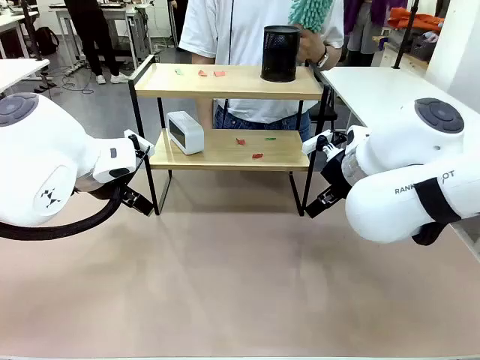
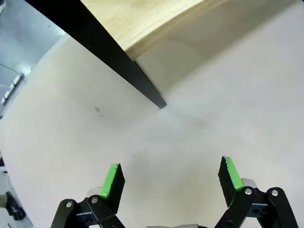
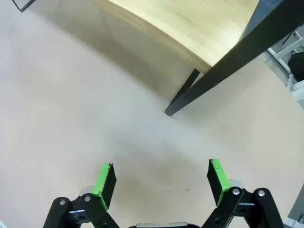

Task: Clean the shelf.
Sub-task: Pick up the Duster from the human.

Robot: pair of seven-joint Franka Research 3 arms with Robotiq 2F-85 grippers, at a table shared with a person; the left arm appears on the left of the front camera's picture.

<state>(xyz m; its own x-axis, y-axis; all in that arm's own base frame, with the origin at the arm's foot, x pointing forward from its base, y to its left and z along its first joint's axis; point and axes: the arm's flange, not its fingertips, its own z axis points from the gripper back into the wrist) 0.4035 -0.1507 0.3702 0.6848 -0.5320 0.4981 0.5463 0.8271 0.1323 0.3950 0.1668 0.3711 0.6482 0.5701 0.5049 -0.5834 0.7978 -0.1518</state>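
Shelf [image 1: 225, 154] stands at the far edge of the counter [image 1: 225, 285], midway along. I see my left fingers [image 2: 113, 183] and right fingers [image 3: 105, 183] spread wide, holding nothing, each over the counter just before the shelf.

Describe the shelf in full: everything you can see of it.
The shelf is a two-tier open rack: two light wooden boards in a thin black metal frame on four legs. It stands upright on the beige table, in front of a person. The top board carries a black mesh bin and red and green scraps. The lower board holds a white box at its left end and more scraps.
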